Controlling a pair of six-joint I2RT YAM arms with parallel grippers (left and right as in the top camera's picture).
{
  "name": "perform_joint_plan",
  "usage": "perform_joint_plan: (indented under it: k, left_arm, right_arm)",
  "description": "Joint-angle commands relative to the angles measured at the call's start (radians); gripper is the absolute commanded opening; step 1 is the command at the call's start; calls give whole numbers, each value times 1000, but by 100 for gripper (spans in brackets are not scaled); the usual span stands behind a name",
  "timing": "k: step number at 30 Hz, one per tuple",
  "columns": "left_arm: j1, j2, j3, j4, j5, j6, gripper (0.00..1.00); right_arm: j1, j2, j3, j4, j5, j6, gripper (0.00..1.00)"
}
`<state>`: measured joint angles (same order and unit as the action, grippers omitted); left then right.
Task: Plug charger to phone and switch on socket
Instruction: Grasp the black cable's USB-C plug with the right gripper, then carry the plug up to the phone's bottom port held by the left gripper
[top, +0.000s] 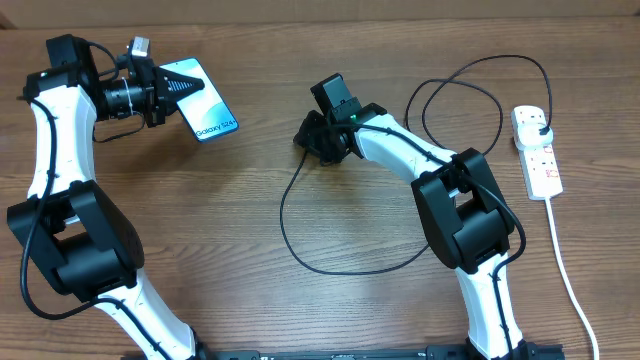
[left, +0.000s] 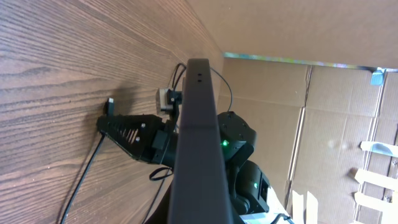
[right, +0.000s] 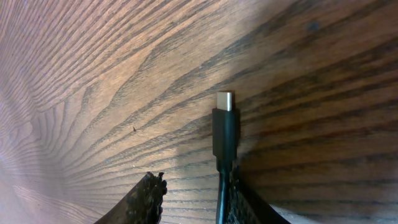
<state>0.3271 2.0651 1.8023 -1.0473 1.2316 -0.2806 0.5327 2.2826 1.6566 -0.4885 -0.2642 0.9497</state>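
Charger (right: 224, 134) plugged into socket (top: 541, 165); left gripper (top: 183, 86) pinches phone (top: 212, 112) aloft — right gripper (right: 193, 190) spread astride charger tip, unjoined; switching unconfirmed.

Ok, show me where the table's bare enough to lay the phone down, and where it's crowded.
Widest bare wood: between the left arm and the charger cable loop, below the phone. A smaller patch lies inside that loop. Crowded: the right end, where cable coils run from the right arm to the power strip and its white lead.
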Motion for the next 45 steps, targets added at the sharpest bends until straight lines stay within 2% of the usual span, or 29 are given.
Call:
perform_joint_plan:
  k: [1, 16, 18, 19, 20, 26, 29, 32, 35, 38, 45]
  left_arm:
    - [-8, -8, 13, 0, 51, 18, 4]
    - [-8, -8, 13, -2, 51, 19, 4]
    - [-8, -8, 13, -3, 51, 19, 4]
    - [-8, -8, 13, -3, 51, 19, 4]
    - [-8, -8, 13, -3, 51, 19, 4]
    - [-8, -8, 13, -3, 51, 19, 4]
    - [-8, -8, 13, -4, 44, 19, 4]
    - [-9, -8, 13, -7, 44, 19, 4]
    - [-16, -8, 13, -15, 43, 19, 4]
    - [-29, -8, 13, -15, 44, 20, 4]
    - [-64, -8, 13, -28, 50, 25, 4]
  right_arm:
    - [5, 42, -35, -7, 55, -4, 35]
    - [5, 106, -35, -18, -37, -4, 34]
    - [5, 107, -35, -18, -37, -5, 29]
    - [5, 108, -35, -18, -37, -8, 23]
    - [5, 108, -35, -17, -37, -16, 4]
    - [-20, 107, -31, -2, -97, -196, 4]
    - [-85, 101, -16, -13, -298, -305, 4]
    - [-146, 76, -15, -10, -436, -348, 4]
    - [-209, 2, -15, -23, -541, -481, 4]
    - [-240, -108, -15, -99, -546, -602, 4]
    - [-248, -330, -15, -275, -541, -729, 4]
